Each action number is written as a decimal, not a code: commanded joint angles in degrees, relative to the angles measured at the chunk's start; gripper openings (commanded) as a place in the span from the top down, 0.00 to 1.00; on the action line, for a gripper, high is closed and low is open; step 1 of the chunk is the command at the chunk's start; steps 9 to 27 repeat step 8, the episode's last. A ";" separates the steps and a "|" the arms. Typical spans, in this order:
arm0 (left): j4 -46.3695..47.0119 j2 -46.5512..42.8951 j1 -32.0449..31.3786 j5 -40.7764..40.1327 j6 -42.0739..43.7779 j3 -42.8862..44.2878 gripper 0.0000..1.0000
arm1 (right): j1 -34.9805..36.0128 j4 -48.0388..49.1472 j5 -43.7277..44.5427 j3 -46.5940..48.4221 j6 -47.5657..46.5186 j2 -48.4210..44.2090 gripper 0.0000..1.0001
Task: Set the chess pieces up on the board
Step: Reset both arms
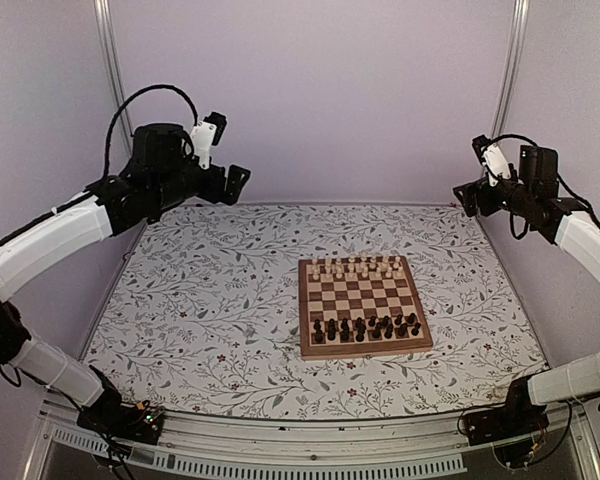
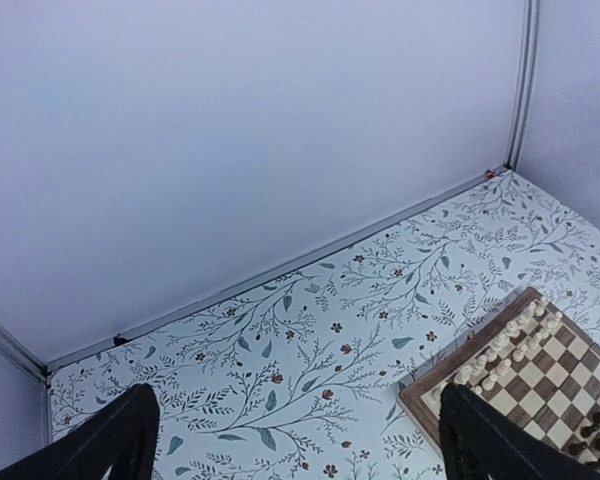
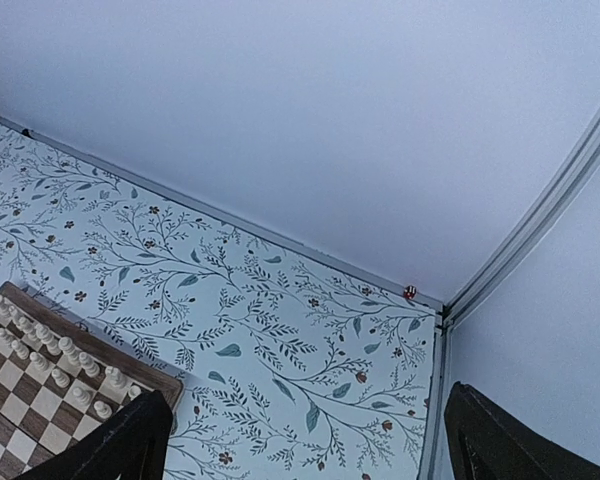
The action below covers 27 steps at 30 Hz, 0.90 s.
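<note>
Left arm (image 1: 50, 240) is held high over the far left corner of the flower-patterned surface (image 1: 210, 300), well apart from the board. Left fingers (image 2: 110, 445) are spread wide. Only the surface is seen between them, and nothing is pinched.

The board (image 1: 364, 298) is laid flat a little right of the surface's middle, about midway between the far and near edges and well apart from both arms. Pale pieces (image 1: 352, 268) are stood upright in two rows along the board's far edge. Dark pieces (image 1: 365, 327) are stood in two rows along its near edge. The two sets are kept apart by the middle rows of squares. Which piece stands on which square cannot be told at this size.

Right arm (image 1: 590, 245) is held high over the far right corner. Right fingers (image 3: 120, 445) are spread wide, with only the surface seen between them and nothing pinched.
</note>
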 commanded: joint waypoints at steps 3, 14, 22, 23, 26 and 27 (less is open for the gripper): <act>26.20 -8.08 0.48 -11.12 -0.87 -19.53 0.01 | -0.61 13.92 5.35 -10.97 10.17 -5.09 0.01; 22.77 -4.81 1.16 -12.97 -1.04 -22.31 0.01 | -1.23 20.82 3.73 -18.52 9.46 -6.43 0.01; 22.77 -4.81 1.16 -12.97 -1.04 -22.31 0.01 | -1.23 20.82 3.73 -18.52 9.46 -6.43 0.01; 22.77 -4.81 1.16 -12.97 -1.04 -22.31 0.01 | -1.23 20.82 3.73 -18.52 9.46 -6.43 0.01; 22.77 -4.81 1.16 -12.97 -1.04 -22.31 0.01 | -1.23 20.82 3.73 -18.52 9.46 -6.43 0.01; 22.77 -4.81 1.16 -12.97 -1.04 -22.31 0.01 | -1.23 20.82 3.73 -18.52 9.46 -6.43 0.01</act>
